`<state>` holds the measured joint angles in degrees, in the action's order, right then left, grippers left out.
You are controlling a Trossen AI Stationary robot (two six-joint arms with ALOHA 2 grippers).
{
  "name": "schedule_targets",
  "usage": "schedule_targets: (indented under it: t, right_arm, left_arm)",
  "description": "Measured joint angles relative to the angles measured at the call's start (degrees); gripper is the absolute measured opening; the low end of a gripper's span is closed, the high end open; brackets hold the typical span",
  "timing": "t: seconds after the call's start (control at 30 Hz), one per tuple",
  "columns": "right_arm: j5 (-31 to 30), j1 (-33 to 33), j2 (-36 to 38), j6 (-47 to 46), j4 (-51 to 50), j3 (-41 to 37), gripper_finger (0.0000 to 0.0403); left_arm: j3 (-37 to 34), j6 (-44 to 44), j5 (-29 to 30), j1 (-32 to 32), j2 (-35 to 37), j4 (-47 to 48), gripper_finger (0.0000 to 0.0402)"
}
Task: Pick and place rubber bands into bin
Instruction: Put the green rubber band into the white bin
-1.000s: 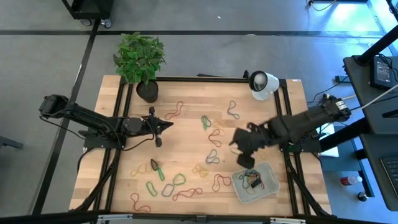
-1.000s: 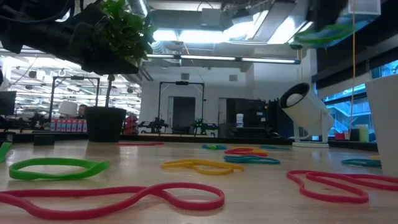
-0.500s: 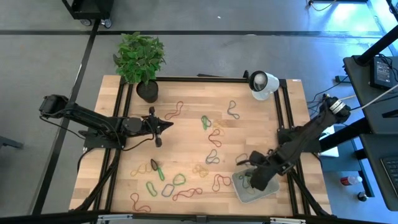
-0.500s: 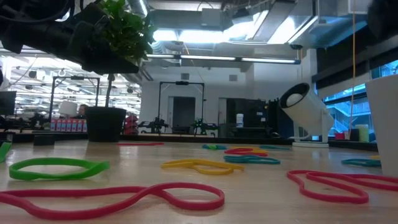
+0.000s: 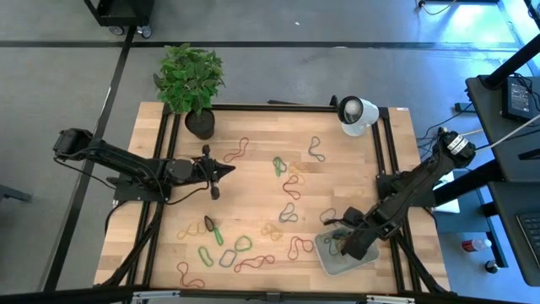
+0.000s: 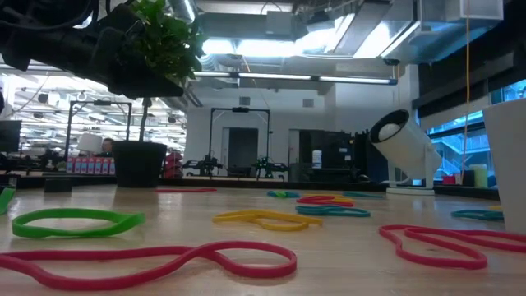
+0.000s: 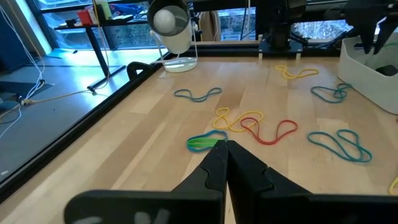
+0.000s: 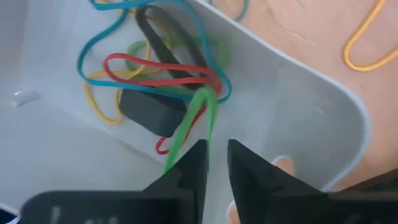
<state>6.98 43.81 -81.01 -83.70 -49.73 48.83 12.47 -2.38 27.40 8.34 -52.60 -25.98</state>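
Observation:
Loose rubber bands [image 5: 243,245] in several colours lie over the wooden table. The bin [image 5: 331,263], a pale tray, sits near the table's near right corner and holds a tangle of blue, red, yellow and green bands [image 8: 155,68]. My right gripper [image 8: 216,146] points down into the bin [image 8: 298,106] with a narrow gap between its fingers; in the high view my right gripper [image 5: 348,245] covers the bin's middle. A green band [image 8: 198,118] runs from the tangle to its fingertips. My left gripper [image 7: 224,149] hovers shut at the table's left [image 5: 226,167], holding nothing. My right gripper stands over the green band's near end [image 8: 206,134], fingers pointing down into the bin. The band's end passes behind one fingertip [image 8: 196,155], so I cannot tell whether the finger touches it. The rest of the band lies on the tangle in the bin.
A potted plant [image 5: 200,122] stands at the far left corner and a white round device [image 5: 356,114] at the far right. Black frame rails [image 5: 169,135] run along the table's sides. Green [image 6: 74,220], yellow [image 6: 267,219] and red [image 6: 148,259] bands lie near the front edge.
My right gripper has gone from the table's middle right toward the near edge and down over the bin, tipping until it points down. My left arm has kept still.

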Motion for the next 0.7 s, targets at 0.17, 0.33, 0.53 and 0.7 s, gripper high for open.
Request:
schedule_targets:
  t: [0.17, 0.33, 0.53, 0.7]
  right_arm:
    - [0.02, 0.00, 0.02, 0.09, -0.74, 1.56, 0.0107]
    - [0.08, 0.00, 0.02, 0.27, -1.50, 2.26, 0.0123]
    - [0.11, -0.04, 0.02, 0.22, -2.67, 2.31, 0.0123]
    - [0.10, -0.20, 0.02, 0.32, -1.18, 2.31, 0.0123]
  left_arm:
    - [0.00, 0.01, 0.00, 0.00, 0.00, 0.00, 0.0005]
    - [0.00, 0.02, 0.00, 0.02, 0.00, 0.01, 0.0002]
    - [0.00, 0.07, 0.00, 0.00, 0.00, 0.01, 0.0005]
    - [0.00, 0.10, 0.00, 0.00, 0.00, 0.00, 0.0002]
